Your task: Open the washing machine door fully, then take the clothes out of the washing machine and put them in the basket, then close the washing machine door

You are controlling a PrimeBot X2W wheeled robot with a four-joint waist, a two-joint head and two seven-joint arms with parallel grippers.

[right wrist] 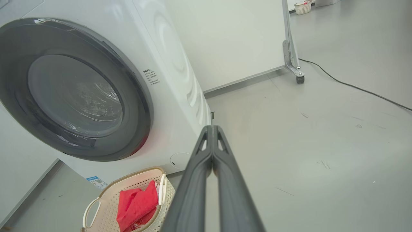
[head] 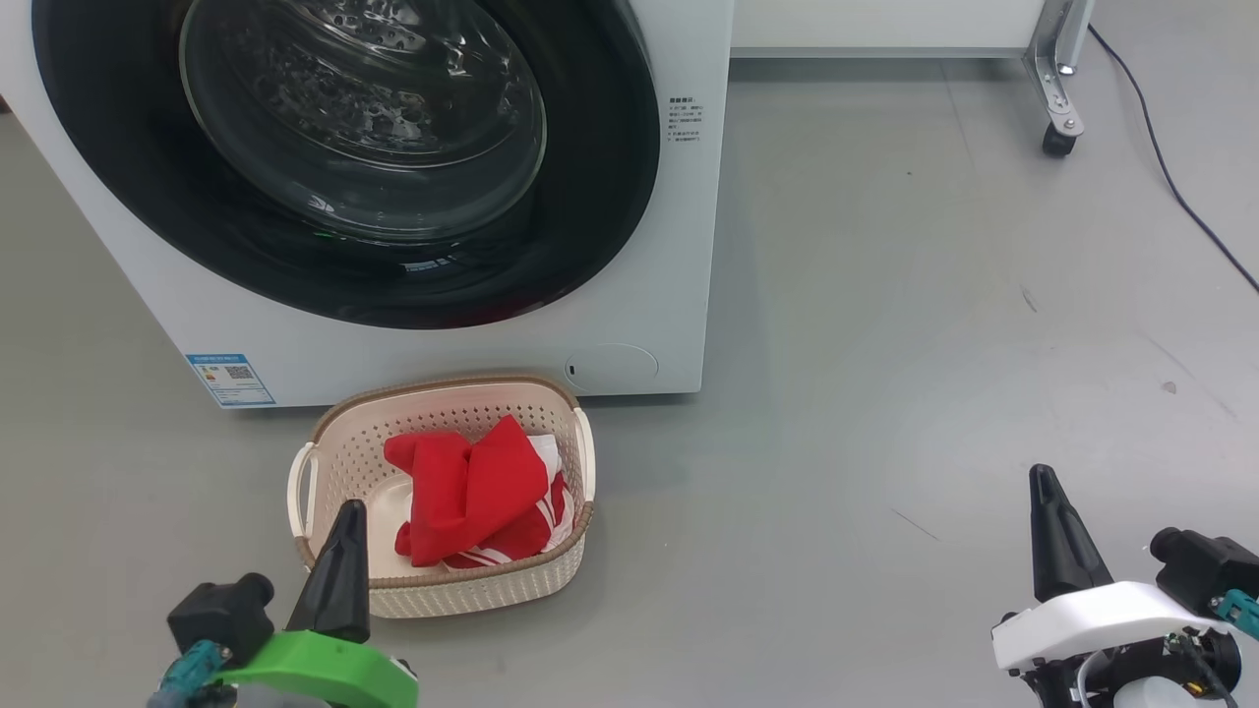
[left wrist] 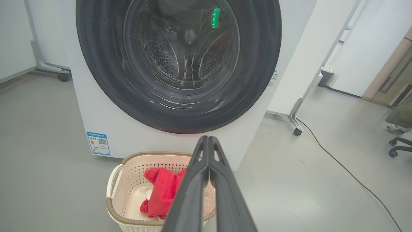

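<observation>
Sitting at lower centre of the head view, the basket (head: 472, 590) holds the clothes (head: 472, 492), a soft, light red bundle that should bunch easily if pinched at a raised fold. The washing machine door (head: 600, 197), upper left, seems flush against the washing machine (head: 689, 246), though its latch edge is hard to judge. The left gripper (head: 349, 509) and right gripper (head: 1041, 474) are both pressed closed, empty.

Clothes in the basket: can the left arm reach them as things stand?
Likely yes: the left jaws, shut, sit close to the basket; the clothes lie uncovered, with nothing between. The jaws need opening first.
</observation>
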